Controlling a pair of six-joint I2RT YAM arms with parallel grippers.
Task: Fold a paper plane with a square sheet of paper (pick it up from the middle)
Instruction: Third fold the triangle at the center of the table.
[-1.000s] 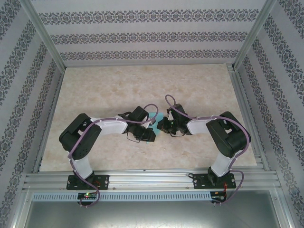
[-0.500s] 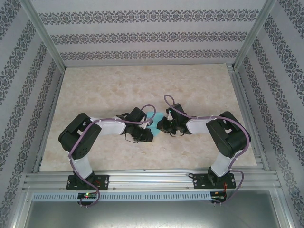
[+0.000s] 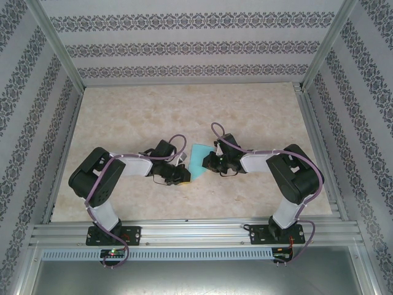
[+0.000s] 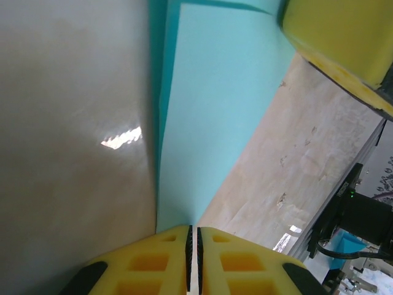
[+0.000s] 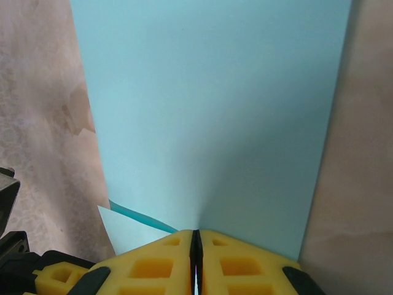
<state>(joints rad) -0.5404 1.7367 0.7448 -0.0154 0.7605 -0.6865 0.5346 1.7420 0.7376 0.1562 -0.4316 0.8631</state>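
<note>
The teal sheet of paper (image 3: pixel 198 161) is folded into a narrow layered piece and lies between my two grippers on the middle of the table. My left gripper (image 3: pixel 187 176) is shut at its near-left corner; in the left wrist view the paper (image 4: pixel 215 110) runs away from the closed yellow fingertips (image 4: pixel 193 228). My right gripper (image 3: pixel 209 161) is shut on its right edge. In the right wrist view the paper (image 5: pixel 209 110) spreads flat ahead of the closed jaws (image 5: pixel 196 232), with a lighter under-flap (image 5: pixel 132 228) sticking out on the left.
The marbled beige tabletop (image 3: pixel 184 110) lies open behind and to both sides of the grippers. Patterned walls and aluminium posts (image 3: pixel 55 49) box it in. A metal rail (image 3: pixel 196 233) carrying the arm bases runs along the near edge.
My left arm has drawn back to the left, while the paper has stayed in place. More of the teal sheet now shows between the grippers. The right gripper has barely moved.
</note>
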